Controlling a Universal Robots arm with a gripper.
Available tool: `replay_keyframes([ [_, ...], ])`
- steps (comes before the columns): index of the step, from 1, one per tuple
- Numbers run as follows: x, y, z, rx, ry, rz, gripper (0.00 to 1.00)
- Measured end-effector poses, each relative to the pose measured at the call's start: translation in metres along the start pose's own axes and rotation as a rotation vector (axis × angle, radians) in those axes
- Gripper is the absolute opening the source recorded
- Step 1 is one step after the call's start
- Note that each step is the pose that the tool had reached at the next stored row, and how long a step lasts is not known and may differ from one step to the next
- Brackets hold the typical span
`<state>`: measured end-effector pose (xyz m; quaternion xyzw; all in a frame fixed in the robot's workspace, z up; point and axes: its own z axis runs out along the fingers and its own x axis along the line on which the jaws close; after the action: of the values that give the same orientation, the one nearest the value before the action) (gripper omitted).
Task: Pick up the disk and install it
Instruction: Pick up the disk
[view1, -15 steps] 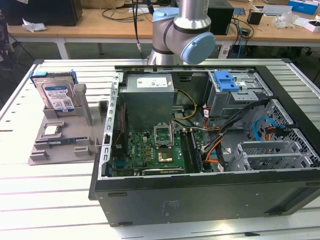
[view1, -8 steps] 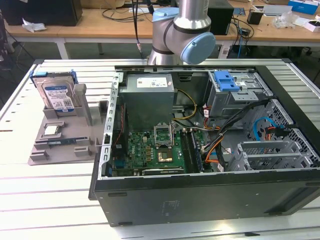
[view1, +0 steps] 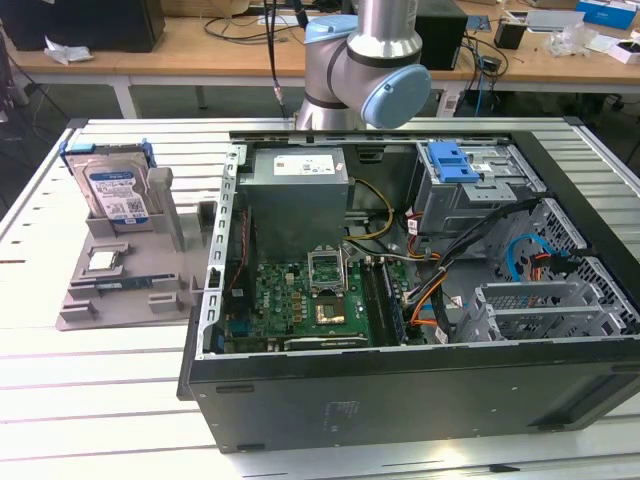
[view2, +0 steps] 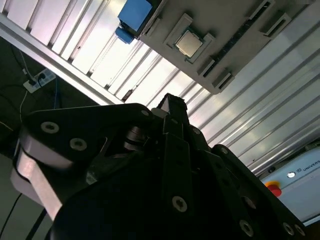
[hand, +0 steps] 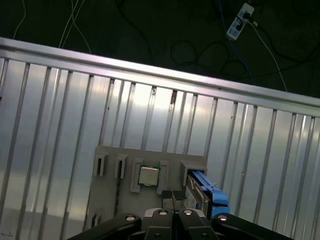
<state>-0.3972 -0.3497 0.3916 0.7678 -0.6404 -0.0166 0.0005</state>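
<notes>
The disk, a silver hard drive in a blue bracket, stands upright in a slot at the back of the grey holder on the exterior view's left. In both wrist views the disk shows from high above by its blue edge. My gripper hangs well above the holder, its fingers pressed together with nothing between them. It is nowhere near touching the disk. Only the arm's grey and blue joints show in the exterior view, behind the case.
An open computer case lies on the slatted metal table, with a drive bay and blue latch at its back right. The holder also carries a small square chip and a thin memory stick.
</notes>
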Motion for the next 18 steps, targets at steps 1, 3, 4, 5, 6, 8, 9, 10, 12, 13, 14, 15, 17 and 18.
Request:
replay_keyframes([
  [1, 0.0000, 0.0000, 0.0000, 0.0001, 0.0002, 0.004, 0.10],
  [3, 0.0000, 0.0000, 0.0000, 0.0004, 0.0007, 0.029, 0.10],
  [4, 0.0000, 0.0000, 0.0001, 0.0007, 0.0012, 0.048, 0.10],
  [5, 0.0000, -0.0001, 0.0002, 0.0010, 0.0016, 0.063, 0.10],
  [6, 0.0000, 0.0000, 0.0002, 0.0014, 0.0026, 0.086, 0.10],
  [8, 0.0000, 0.0000, 0.0004, 0.0019, 0.0039, 0.129, 0.10],
  [9, 0.0000, 0.0000, 0.0005, 0.0021, 0.0039, 0.141, 0.10],
  [10, 0.0000, 0.0000, 0.0005, 0.0023, 0.0038, 0.147, 0.10],
  [12, 0.0000, 0.0000, 0.0005, 0.0024, 0.0038, 0.148, 0.35],
  [13, 0.0000, 0.0000, 0.0006, 0.0024, 0.0037, 0.148, 0.48],
  [14, 0.0000, 0.0000, 0.0005, 0.0024, 0.0038, 0.148, 0.48],
  [15, -0.0007, -0.0001, 0.0006, 0.0025, 0.0037, 0.149, 0.48],
  [17, -0.0023, -0.0005, 0.0006, 0.0024, 0.0038, 0.148, 0.48],
  [18, -0.0044, -0.0011, 0.0007, 0.0023, 0.0038, 0.148, 0.48],
])
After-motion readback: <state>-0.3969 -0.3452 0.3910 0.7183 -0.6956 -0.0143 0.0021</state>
